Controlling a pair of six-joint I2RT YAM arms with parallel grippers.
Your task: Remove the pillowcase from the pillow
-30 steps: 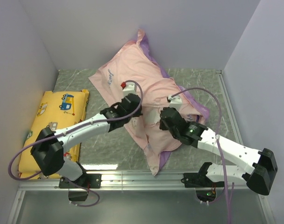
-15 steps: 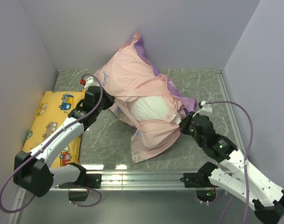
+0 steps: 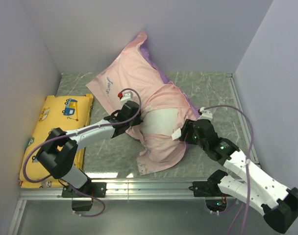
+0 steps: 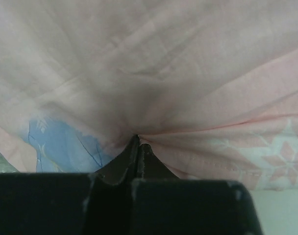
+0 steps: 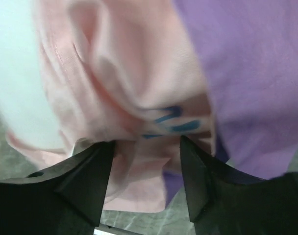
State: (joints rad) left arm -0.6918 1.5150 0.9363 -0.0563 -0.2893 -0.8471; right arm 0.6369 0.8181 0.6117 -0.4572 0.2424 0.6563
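The thin pillowcase [image 3: 134, 83], soft cloth with its pale pink reverse outside and a purple printed face showing only along the edges, lies in the middle of the grey-green marbled desk [image 3: 212, 88]. It reaches the far edge, where 1 pointed corner stands up against the back wall. The cloth is wrinkled, with many long folds. Toward the near edge the cover is open, and there the puffy, plain white pillow [image 3: 161, 122] shows as a smooth rounded bulge. The rest of it is inside the cover. A loose flat flap of the pink cloth lies on the desk in front of this bulge, pointing to the near edge.

The left claw [image 3: 135, 108] is at the left side of the opening. In its wrist view the 2 black fingers [image 4: 132, 161] are clenched together on a small pinch of the pillowcase, and tight creases spread from that point like a fan. A pale blue print and faint star shapes show through the cloth, and a stitched hem runs beside them.

The right claw [image 3: 181, 133] is at the right side of the opening. It is opening, and a crumpled bunch of the pink cloth lies loosely between its fingers [image 5: 90, 181], with smooth purple cloth just beside.

A flat yellow pillow with a vehicle print [image 3: 56, 132] lies along the left edge of the desk, apart from the pillowcase.
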